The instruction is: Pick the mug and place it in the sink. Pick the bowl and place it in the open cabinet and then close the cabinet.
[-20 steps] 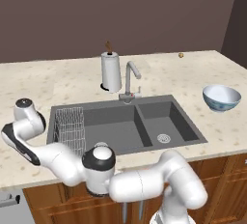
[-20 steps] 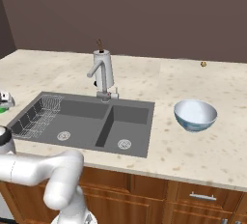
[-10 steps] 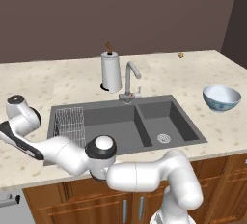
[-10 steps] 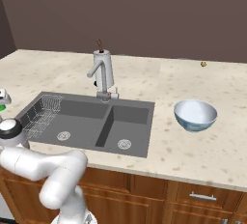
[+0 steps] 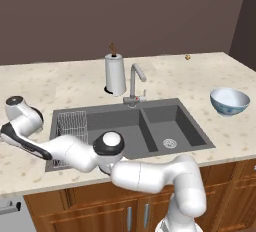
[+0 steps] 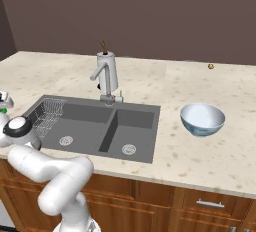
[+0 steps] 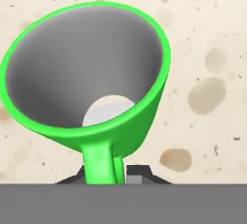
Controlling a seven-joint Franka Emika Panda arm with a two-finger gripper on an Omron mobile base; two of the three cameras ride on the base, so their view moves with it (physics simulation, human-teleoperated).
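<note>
bowl (image 6: 202,119) – on counter (image 6: 220,151) | right of sink (image 6: 95,126)

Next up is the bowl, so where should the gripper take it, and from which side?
Grip the bowl by its rim, coming straight down with one finger inside and one outside. It stands upright and open on the counter, its wide body likely too broad to span, with clear space around it.

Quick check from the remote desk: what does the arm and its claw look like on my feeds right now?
The arm is glossy white, built of rounded tubular segments with dark bands at the joints and round white caps ringed in black. No cables or markings show. In the hand view, the claw shows as small dark grey finger tips.
</note>
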